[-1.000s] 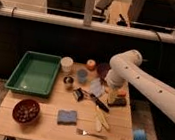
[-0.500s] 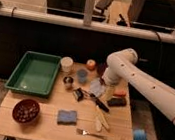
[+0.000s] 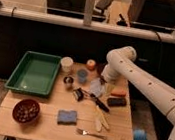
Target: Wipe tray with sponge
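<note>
The green tray point(image 3: 34, 73) sits at the table's left back, with nothing visible inside it. The blue sponge point(image 3: 67, 116) lies flat on the wooden table near the front middle, right of the bowl. My white arm reaches in from the right, bends at the back of the table, and points down. My gripper point(image 3: 98, 85) hangs over the right side of the table, just right of the blue cup. It is well behind and to the right of the sponge, and right of the tray.
A dark-red bowl point(image 3: 26, 110) stands front left. A white cup point(image 3: 67, 63), blue cup point(image 3: 82, 75), orange item point(image 3: 91, 64) and small metal cup point(image 3: 69, 80) crowd the middle back. A dark block point(image 3: 116, 101), knife point(image 3: 98, 103) and fork point(image 3: 86, 132) lie to the right.
My arm and gripper have shifted left, from above the dark block toward the blue cup. The sponge and tray have not moved.
</note>
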{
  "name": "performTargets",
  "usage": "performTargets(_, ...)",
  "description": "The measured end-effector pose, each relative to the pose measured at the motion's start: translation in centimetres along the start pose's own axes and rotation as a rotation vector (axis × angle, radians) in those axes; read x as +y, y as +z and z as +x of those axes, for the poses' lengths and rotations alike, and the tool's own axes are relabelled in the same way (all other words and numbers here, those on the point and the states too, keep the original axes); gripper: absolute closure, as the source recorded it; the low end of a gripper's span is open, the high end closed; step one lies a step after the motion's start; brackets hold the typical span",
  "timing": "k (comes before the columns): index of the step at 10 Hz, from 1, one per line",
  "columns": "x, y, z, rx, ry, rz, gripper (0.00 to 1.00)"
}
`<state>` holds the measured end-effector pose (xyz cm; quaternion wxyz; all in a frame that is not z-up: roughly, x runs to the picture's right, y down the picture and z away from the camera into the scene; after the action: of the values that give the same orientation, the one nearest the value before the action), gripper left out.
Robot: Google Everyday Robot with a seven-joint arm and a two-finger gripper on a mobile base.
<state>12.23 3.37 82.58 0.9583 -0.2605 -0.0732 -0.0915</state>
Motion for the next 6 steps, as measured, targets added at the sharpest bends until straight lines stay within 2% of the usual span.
performTargets(3,-0.2,0.2,-0.2,-0.005,0.003,-0.003,0.20)
performTargets(5,0.8,-0.1,-1.8,-0.004,-0.005,-0.016,0.20)
performTargets(6,2.4,-0.4,-3.3,0.001,-0.013,-0.024,0.20)
